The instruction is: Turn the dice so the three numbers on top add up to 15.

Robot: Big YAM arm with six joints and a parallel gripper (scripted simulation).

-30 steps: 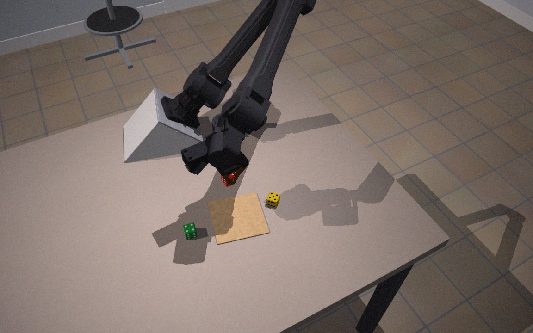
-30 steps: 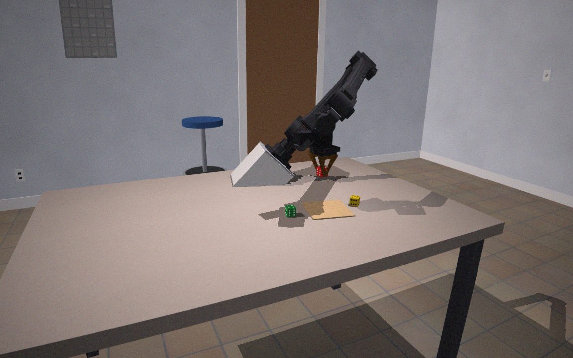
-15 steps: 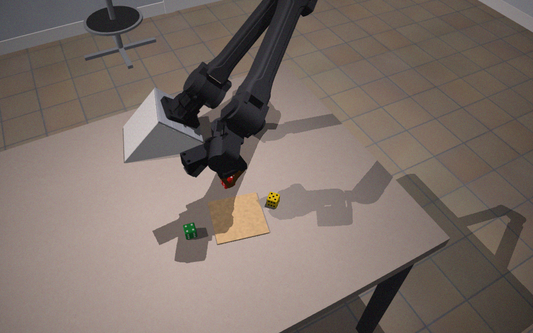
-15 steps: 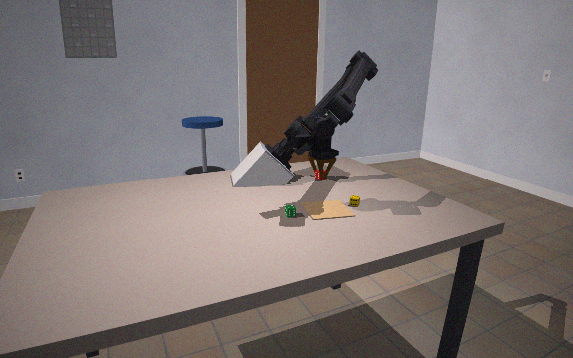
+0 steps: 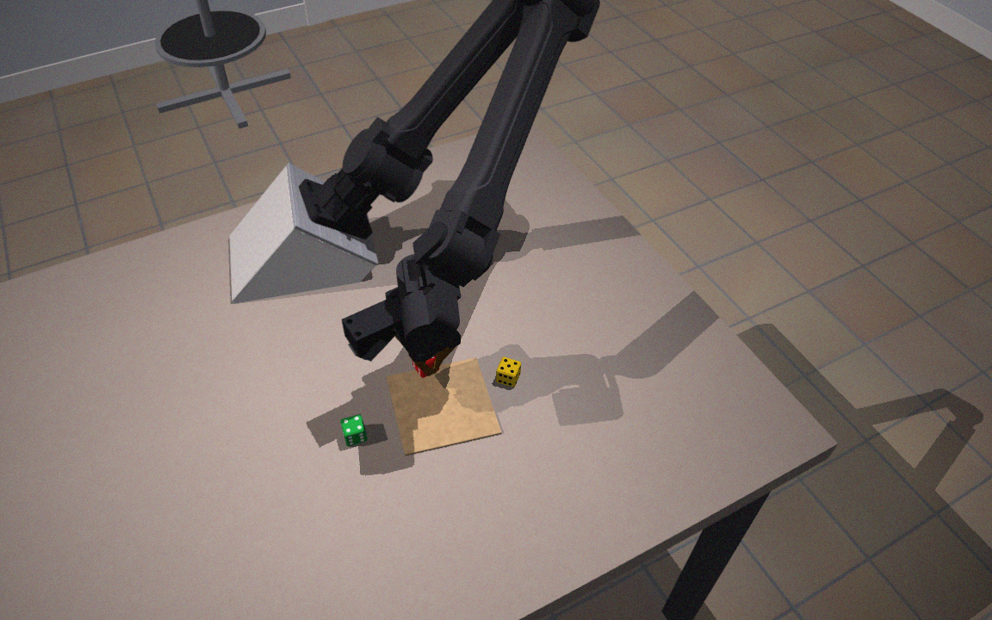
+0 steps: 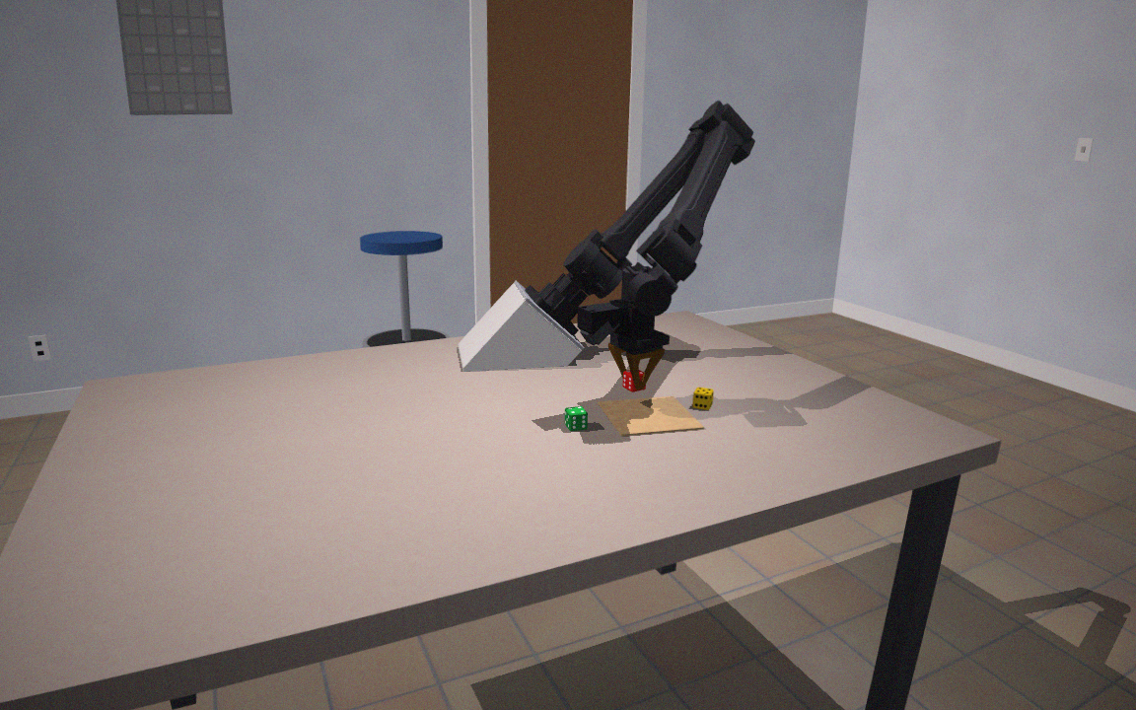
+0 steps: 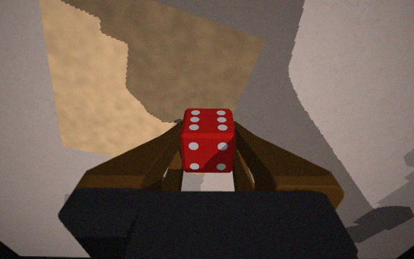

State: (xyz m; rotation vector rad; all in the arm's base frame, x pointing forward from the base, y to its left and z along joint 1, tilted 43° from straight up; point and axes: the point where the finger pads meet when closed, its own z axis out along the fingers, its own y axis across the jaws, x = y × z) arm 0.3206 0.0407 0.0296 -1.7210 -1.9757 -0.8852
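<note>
So the arm [image 5: 511,131] [image 6: 700,202]'s folded in a high bend, end effector [image 5: 429,363] [image 6: 635,381] [image 7: 208,129] pointing down, pinching the red die [image 5: 428,364] [image 6: 632,380] [image 7: 208,142] above the counter [image 5: 176,462] [image 6: 333,494] [image 7: 354,90], near the tan mat [image 5: 449,408] [image 6: 653,416] [image 7: 178,61].

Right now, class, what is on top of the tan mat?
No die rests on the mat; shadow covers part of it. From above, the claw and red die hide a bit of its far edge.

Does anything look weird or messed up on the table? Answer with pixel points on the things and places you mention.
Nothing looks broken or spilled. The tan mat [image 5: 457,412] [image 6: 665,419] [image 7: 192,65] lies flat, with the green die [image 5: 353,430] [image 6: 576,418] and yellow die [image 5: 508,372] [image 6: 702,397] beside it, simply not on it.
</note>
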